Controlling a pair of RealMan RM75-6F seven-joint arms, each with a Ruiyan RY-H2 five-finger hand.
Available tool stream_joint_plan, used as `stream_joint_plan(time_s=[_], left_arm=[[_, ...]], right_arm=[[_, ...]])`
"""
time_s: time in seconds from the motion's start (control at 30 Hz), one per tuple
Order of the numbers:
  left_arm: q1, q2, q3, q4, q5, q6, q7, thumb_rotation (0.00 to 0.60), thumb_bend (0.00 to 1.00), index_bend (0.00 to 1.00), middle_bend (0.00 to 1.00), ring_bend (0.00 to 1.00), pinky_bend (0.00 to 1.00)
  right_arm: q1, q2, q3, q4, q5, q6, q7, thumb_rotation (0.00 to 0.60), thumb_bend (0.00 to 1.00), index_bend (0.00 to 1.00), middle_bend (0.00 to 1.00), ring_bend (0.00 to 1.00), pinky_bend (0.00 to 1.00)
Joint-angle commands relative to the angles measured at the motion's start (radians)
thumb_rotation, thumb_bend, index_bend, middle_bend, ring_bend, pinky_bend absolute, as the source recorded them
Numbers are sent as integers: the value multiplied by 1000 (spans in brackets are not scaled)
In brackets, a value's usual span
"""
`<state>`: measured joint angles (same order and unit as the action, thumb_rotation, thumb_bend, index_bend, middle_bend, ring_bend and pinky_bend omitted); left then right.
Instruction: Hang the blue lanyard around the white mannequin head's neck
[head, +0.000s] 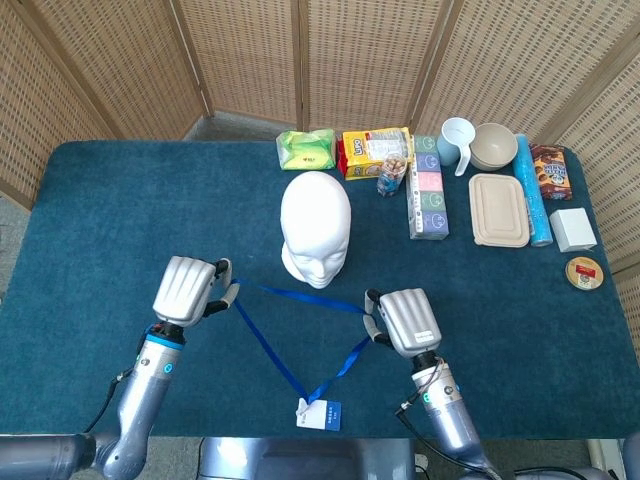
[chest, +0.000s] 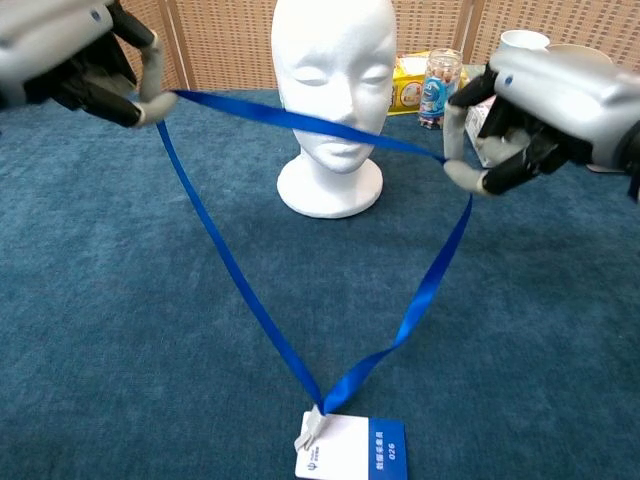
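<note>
Badge card (chest: 351, 446) hangs lowest, nearest the camera, at the tip of the blue lanyard (chest: 231, 263), which is spread into an open triangle in front of the white mannequin head (chest: 334, 60). Left hand (chest: 82, 55) and right hand (chest: 545, 108) each pinch an upper corner, raised off the worktop (chest: 90, 300). Judgement: keep the loop wide, lift above the crown, carry it back, then lower to the neck.

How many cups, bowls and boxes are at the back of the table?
Light blue plastic cup: 1
Beige round bowl: 1
Boxes: 4 (beige lidded lunch box, small white box, long pastel box, brown snack box)
Total: 6
</note>
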<state>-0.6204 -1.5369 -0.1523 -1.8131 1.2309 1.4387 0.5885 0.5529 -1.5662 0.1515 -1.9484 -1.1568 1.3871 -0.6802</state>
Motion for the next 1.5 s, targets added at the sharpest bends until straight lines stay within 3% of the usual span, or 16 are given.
stream_joint_plan(time_s=[0.03, 0.37, 0.7, 1.1, 1.5], left_arm=[[15, 48, -11, -69, 40, 12, -27, 496, 409, 682, 1000, 1000, 1000], [17, 153, -87, -193, 77, 11, -47, 497, 409, 681, 1000, 1000, 1000], [-3, 211, -168, -257, 50, 0, -31, 499, 409, 682, 1000, 1000, 1000], [-62, 231, -250, -256, -73, -51, 0, 497, 410, 681, 1000, 1000, 1000], [-173, 186, -322, -169, -230, -119, 18, 496, 409, 682, 1000, 1000, 1000]], right_arm=[[-10, 49, 25, -65, -32, 7, 44, 551, 479, 608, 937, 1000, 1000], [-31, 174, 91, -186, -81, 14, 164, 551, 479, 608, 943, 1000, 1000], [-23, 252, 161, -218, -62, -19, 273, 551, 480, 610, 946, 1000, 1000], [54, 301, 269, -136, 76, -134, 400, 552, 479, 618, 948, 1000, 1000], [173, 291, 344, -28, 193, -210, 398, 551, 479, 620, 951, 1000, 1000]])
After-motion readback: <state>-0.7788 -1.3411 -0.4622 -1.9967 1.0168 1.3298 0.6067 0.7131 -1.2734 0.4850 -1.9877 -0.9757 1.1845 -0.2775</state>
